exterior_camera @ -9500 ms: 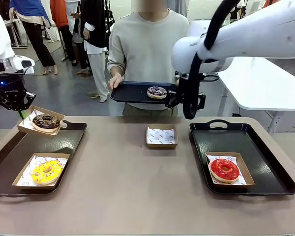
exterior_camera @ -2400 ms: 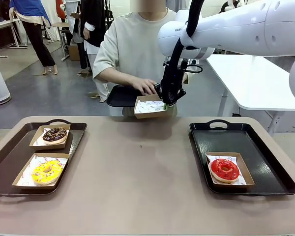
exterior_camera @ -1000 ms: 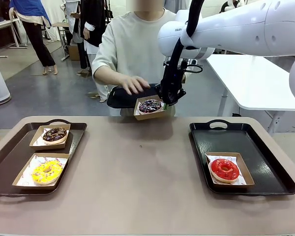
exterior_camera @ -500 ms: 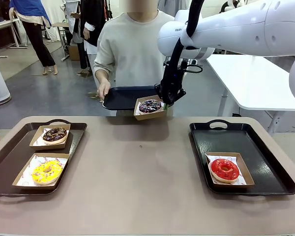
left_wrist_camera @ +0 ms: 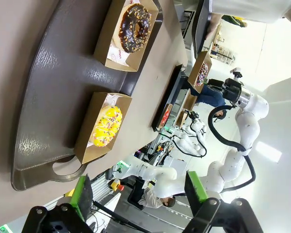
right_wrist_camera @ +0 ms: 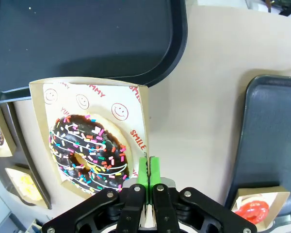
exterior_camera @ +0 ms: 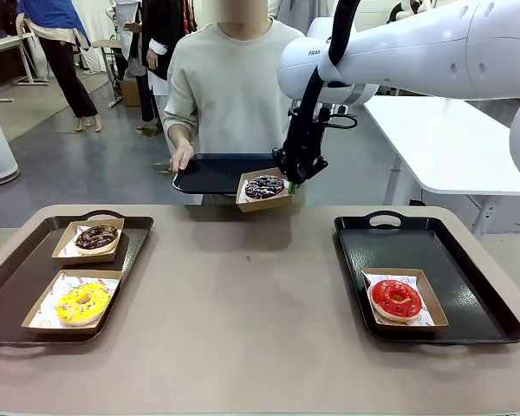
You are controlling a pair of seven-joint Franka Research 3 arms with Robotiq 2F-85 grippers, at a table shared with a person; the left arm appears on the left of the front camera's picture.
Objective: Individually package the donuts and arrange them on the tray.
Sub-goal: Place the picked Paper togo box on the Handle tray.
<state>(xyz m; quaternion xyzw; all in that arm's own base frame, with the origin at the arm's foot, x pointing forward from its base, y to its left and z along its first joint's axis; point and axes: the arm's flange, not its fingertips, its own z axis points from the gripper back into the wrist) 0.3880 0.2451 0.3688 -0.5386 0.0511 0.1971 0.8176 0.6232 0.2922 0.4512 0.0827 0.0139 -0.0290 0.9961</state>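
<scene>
My right gripper is shut on the edge of a cardboard box that holds the dark purple sprinkled donut, in the air over the table near its far edge. In the right wrist view the green pads pinch the box beside the donut. The chocolate donut and the yellow donut lie boxed on the left tray. The red donut lies boxed on the right tray. My left gripper hangs open off to the side of the left tray.
A person across the table holds a bare black tray by its left edge with one hand, just behind the held box. The tabletop between the two trays is bare. A white table stands at the back right.
The person's hand has left the box and gone to the black tray's left edge, and the tray has shifted a little left. My right gripper holds the boxed donut still.
</scene>
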